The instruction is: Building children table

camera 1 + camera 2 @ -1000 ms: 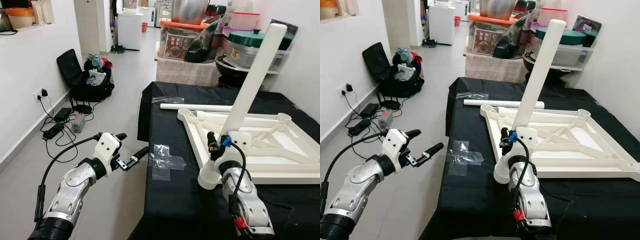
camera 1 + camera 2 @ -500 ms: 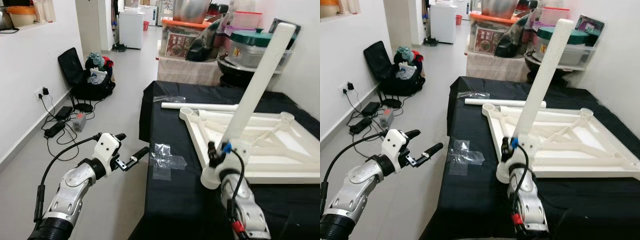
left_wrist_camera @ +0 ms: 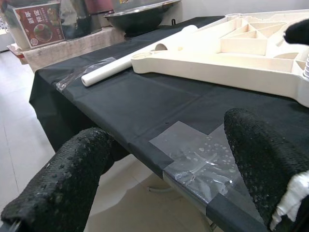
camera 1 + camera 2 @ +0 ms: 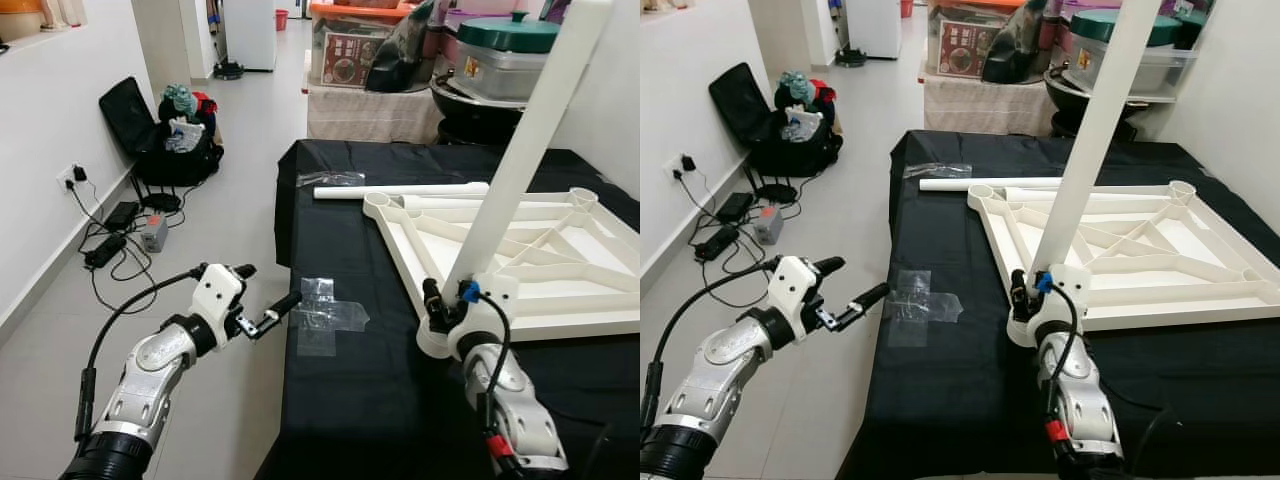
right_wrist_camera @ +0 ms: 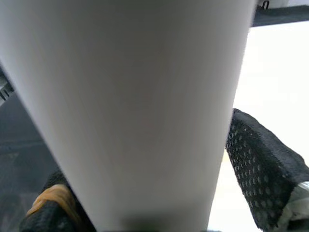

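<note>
The right end effector [image 4: 440, 305] is clenching a white leg [image 4: 520, 160] near its flared lower end, holding it tilted up and to the right over the near left corner of the tabletop [image 4: 540, 265]. That tabletop is lying upside down on the black surface [image 4: 380, 400], ribs facing up, with round sockets at its corners. A second leg [image 4: 400, 190] is lying flat along the far edge of the tabletop, just beside it.

The held leg is looking like a hollow plastic tube: light, stiff and smooth, so probably a bit slippery between the fingers [image 5: 263, 164]. Gripping it low, as now, is leaving a long lever above the hold, so it may be swinging easily; a hold closer to the middle would likely be steadier. The tabletop is looking rigid and light too, and could slide on the cloth when a leg is pushed into a socket.

The left end effector [image 4: 268, 318] is hanging released off the near left edge of the surface, close to a patch of clear tape [image 4: 325, 318], grasping nothing.

A red box [image 4: 348, 55] on the far shelf is carrying printed writing, but it is too small to read. No brand is showing on the table parts.
</note>
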{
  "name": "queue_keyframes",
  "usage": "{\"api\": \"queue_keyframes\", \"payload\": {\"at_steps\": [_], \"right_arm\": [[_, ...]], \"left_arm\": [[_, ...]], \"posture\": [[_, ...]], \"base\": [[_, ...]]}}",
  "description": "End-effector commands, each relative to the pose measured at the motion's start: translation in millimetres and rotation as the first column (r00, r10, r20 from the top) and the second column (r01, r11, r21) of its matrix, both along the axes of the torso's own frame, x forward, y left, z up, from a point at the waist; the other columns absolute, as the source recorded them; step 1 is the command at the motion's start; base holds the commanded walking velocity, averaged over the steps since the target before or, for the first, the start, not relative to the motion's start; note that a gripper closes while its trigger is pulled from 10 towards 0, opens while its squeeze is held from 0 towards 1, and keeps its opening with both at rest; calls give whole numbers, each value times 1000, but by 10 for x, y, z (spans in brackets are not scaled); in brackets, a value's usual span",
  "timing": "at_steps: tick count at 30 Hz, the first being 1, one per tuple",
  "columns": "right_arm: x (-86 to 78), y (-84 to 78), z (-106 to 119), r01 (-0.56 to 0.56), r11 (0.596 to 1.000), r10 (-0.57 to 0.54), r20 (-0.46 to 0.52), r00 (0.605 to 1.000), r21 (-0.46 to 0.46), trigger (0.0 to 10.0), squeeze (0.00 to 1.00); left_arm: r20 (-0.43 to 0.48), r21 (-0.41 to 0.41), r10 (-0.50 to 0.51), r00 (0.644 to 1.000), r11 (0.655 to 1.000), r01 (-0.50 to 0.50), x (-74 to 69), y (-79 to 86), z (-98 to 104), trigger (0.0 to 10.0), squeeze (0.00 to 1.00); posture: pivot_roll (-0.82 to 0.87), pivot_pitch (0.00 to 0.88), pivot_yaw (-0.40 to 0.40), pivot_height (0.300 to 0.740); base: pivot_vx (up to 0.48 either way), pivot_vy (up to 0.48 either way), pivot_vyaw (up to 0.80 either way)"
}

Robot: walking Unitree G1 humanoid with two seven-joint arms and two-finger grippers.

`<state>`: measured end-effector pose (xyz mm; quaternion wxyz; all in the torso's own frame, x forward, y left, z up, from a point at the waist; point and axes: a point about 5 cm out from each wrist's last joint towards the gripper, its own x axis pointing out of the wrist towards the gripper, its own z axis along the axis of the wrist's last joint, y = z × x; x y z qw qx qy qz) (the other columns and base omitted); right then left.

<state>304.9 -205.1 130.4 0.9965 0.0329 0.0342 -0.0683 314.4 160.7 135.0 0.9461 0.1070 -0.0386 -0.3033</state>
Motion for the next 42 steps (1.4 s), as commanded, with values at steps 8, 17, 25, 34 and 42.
{"api": "queue_keyframes", "payload": {"at_steps": [8, 17, 25, 34, 42], "right_arm": [[-7, -21, 177, -51, 999, 51, 86, 995, -2, 10000, 0], [-28, -40, 200, -144, 989, 145, 89, 985, -19, 10000, 0], [-4, -121, 258, -198, 979, 201, 88, 976, -44, 10000, 0], [42, -224, 387, -251, 966, 256, 107, 961, -58, 10000, 0], [62, -222, 403, -298, 954, 301, 116, 946, -46, 10000, 1000]], "left_arm": [[0, 8, -8, 1000, 1000, 8, 6, 22, -3, 10000, 0], [0, 8, -19, 1000, 1000, 19, 19, 16, 6, 10000, 0], [0, 8, -26, 1000, 1000, 26, 17, 1, 0, 10000, 0], [-4, 9, -29, 1000, 1000, 29, 10, 8, -5, 10000, 0], [-7, 9, -28, 1000, 1000, 28, 11, 10, -11, 10000, 0]], "posture": [[35, 0, -65, 740], [26, 0, -53, 740], [27, 0, -55, 740], [28, 0, -54, 740], [31, 0, -58, 740]], "base": [[0, 0, 0], [0, 0, 0], [0, 0, 0], [0, 0, 0], [0, 0, 0]]}}
